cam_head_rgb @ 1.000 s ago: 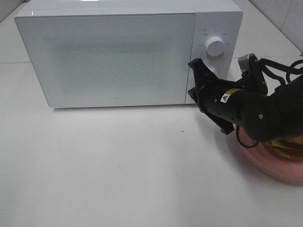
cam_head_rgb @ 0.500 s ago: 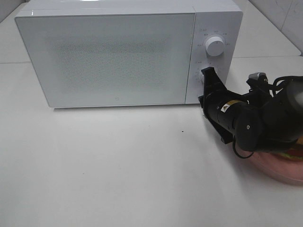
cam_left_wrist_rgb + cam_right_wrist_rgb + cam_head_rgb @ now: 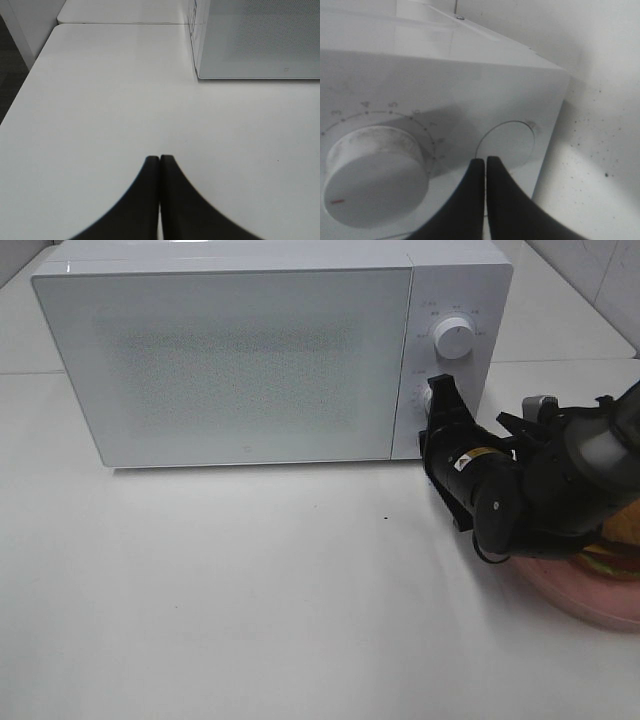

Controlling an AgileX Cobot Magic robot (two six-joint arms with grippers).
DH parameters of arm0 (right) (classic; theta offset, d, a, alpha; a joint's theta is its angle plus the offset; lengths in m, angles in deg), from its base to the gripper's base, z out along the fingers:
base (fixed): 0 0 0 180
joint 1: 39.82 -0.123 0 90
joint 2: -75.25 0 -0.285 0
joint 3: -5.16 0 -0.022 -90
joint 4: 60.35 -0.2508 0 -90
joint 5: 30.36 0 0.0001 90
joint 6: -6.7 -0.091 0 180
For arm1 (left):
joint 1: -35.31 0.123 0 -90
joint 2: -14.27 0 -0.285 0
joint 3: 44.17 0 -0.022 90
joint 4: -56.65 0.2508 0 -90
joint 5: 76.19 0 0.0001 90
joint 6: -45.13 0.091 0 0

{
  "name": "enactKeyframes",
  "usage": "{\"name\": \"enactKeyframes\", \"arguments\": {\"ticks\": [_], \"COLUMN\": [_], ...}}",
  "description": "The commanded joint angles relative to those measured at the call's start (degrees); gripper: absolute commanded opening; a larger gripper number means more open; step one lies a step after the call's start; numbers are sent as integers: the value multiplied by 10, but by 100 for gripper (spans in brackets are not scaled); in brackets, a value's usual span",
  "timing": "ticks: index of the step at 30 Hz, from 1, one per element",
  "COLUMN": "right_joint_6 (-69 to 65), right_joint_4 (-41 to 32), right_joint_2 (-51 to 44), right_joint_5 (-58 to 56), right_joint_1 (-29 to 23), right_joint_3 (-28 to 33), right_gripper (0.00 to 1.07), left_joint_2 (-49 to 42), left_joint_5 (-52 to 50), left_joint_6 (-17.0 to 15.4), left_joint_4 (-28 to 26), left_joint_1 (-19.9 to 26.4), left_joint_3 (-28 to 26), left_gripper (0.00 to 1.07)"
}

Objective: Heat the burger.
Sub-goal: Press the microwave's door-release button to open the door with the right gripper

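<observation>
The white surface spreads open from 6 to 9 o'clock. The shut microwave fills 12 o'clock. The right arm reaches in low from 3 o'clock. Its right tool is pressed together, tips at the round button beside the lower dial. The left tool, also pressed together, hangs over open surface. At 4 o'clock the pink plate carries the burger. The arm mostly hides it, leaving green lettuce and a brown bun edge showing.

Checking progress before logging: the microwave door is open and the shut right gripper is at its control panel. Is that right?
Not quite. The microwave door is closed, flush with the front, as the exterior high view shows. The rest holds: the shut right gripper is at the control panel.
</observation>
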Motion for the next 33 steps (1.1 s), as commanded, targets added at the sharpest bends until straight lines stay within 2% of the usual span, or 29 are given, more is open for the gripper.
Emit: {"name": "enactKeyframes", "arguments": {"ticks": [1,14,23,25,33], "right_joint_6": [18,27,-2,-15,-1], "right_joint_4": [-23,-14,10,11,13], "right_joint_2": [-1,-1,28,35,38], "right_joint_5": [5,1,49,76,62], "right_joint_1": [-2,18,18,18,18], "right_joint_3": [-15,-33,-42,-49,-78], "right_gripper": [0,0,0,0,0], "left_joint_2": [-13,-13,-13,-13,-13], "left_joint_5": [-9,-9,-9,-9,-9], "left_joint_6": [0,0,0,0,0], "left_joint_4": [-2,-2,-2,-2,-2], "left_joint_1": [2,2,2,2,2], "left_joint_3": [2,2,2,2,2], "left_gripper": [0,0,0,0,0]}}
